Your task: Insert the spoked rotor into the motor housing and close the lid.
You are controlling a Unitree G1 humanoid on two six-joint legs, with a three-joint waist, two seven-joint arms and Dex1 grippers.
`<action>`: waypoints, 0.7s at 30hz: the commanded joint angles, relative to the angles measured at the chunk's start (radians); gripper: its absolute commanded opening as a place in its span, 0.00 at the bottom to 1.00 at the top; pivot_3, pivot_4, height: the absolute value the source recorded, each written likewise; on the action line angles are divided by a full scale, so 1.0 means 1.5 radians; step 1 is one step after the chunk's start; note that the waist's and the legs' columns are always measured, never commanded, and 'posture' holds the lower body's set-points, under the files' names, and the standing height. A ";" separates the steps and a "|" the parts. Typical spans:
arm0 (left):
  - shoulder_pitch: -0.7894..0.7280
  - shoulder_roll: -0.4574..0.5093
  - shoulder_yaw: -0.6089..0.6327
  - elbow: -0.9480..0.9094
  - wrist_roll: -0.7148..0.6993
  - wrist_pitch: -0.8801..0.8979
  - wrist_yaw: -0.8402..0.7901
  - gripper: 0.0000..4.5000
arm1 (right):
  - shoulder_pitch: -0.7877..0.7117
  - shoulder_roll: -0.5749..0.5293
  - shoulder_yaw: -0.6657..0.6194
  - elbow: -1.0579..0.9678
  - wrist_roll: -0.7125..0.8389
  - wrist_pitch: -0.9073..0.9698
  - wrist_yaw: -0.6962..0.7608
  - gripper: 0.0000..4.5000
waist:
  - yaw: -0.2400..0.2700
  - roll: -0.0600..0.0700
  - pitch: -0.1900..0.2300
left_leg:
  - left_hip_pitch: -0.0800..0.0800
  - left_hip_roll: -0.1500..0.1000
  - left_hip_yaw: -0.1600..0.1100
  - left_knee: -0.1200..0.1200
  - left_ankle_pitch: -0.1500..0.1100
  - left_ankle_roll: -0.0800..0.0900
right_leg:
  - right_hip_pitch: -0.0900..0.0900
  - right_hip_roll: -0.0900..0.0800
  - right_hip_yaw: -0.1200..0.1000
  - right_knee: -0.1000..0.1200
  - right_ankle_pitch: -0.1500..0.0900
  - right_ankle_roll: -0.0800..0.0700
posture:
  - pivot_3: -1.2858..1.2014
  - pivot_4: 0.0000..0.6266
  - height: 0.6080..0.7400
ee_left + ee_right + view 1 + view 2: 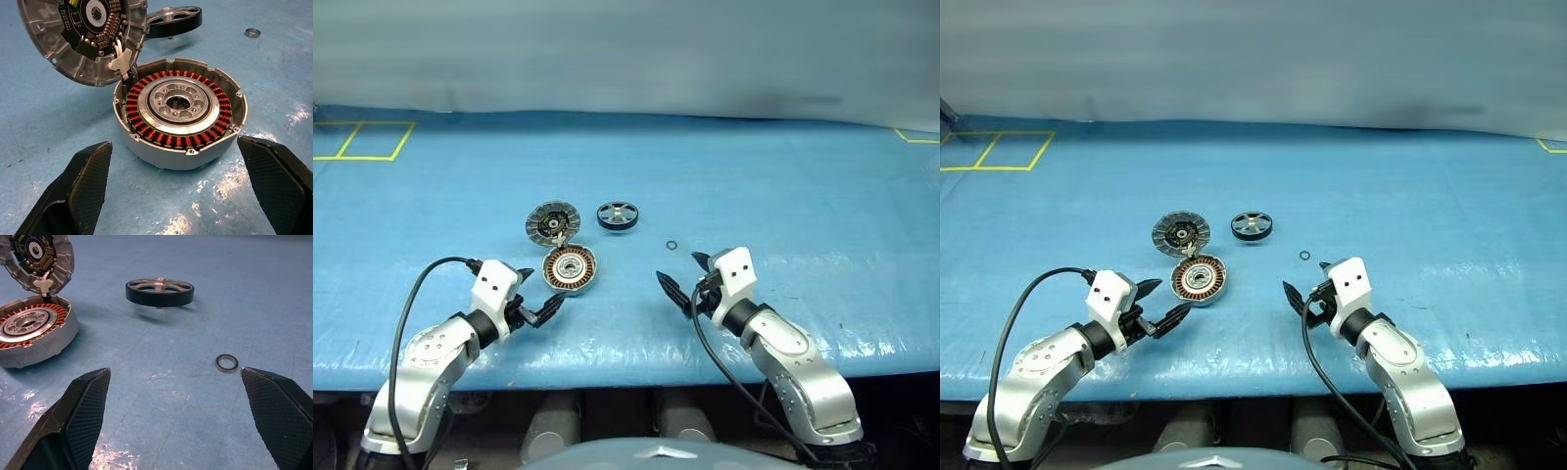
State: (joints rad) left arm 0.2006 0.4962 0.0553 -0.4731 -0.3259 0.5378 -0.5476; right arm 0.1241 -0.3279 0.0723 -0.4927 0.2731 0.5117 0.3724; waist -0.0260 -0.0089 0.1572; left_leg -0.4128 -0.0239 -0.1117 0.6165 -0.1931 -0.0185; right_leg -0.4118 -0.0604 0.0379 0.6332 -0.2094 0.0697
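From the head view, the spoked rotor (618,216) lies mid-surface, just beside the open lid (552,223) and the motor housing (571,268) nearer the front edge. Left gripper (539,294) and right gripper (682,274) hover empty, jaws wide apart. The left wrist view shows delicate copper windings. In the right wrist view the rotor looks rigid, fairly heavy and smooth-rimmed; grip across its black rim.

On the blue table (783,186) the motor housing (571,268) sits open, copper windings up, its lid (553,223) tilted up just behind it. The spoked rotor (618,215) rests just right of the lid, a tiny ring (672,245) further right. The left gripper (536,296) hovers wide open beside the housing, and the right gripper (682,273) hangs spread wide too.
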 commanded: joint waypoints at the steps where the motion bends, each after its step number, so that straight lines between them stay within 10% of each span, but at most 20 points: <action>1: -0.001 0.008 0.005 -0.021 -0.006 -0.001 -0.004 0.99 | -0.004 -0.003 0.000 -0.027 0.002 -0.005 0.004 1.00 | 0.000 0.000 0.000 | 0.000 0.000 0.000 0.000 0.000 0.000 | 0.000 0.000 0.000 0.000 0.000 0.000 | 0.52 0.24 1.00; 21: 0.002 0.005 0.006 -0.023 -0.003 -0.004 0.000 0.99 | -0.064 -0.059 0.045 -0.024 -0.002 0.027 0.065 1.00 | -0.001 0.000 0.000 | 0.000 0.000 0.000 0.000 0.000 0.000 | 0.000 0.000 0.000 0.000 0.000 0.000 | 0.52 0.24 1.00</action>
State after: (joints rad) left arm 0.2024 0.4961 0.0553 -0.4735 -0.3254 0.5391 -0.5470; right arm 0.0601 -0.3950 0.1281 -0.4917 0.2717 0.5437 0.4323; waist -0.0279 -0.0085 0.1574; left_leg -0.4125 -0.0239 -0.1115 0.6172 -0.1931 -0.0185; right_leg -0.4114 -0.0603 0.0379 0.6336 -0.2094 0.0697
